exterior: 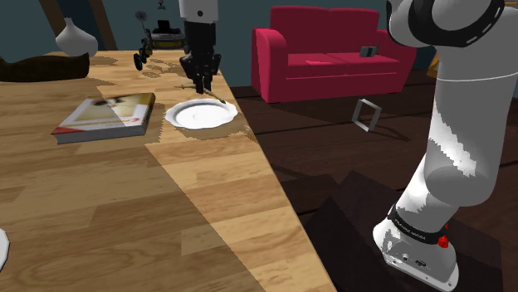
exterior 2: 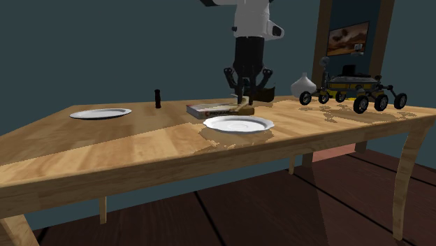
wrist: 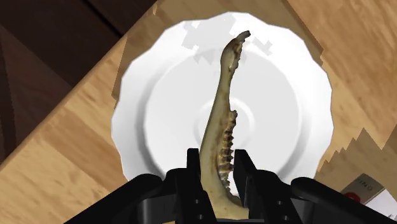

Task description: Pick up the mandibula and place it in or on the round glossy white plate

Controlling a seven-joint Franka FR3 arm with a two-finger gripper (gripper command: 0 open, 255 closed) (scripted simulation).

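pinching mandibula [wrist: 224,95] at toothed end, gripper [wrist: 215,162] shut tight on bone. bone hangs over middle of white plate [wrist: 159,89], tip toward plate rim. looks light, stiff, thin, maybe easy to snap. smooth sides may slip; thick toothed part best to hold.
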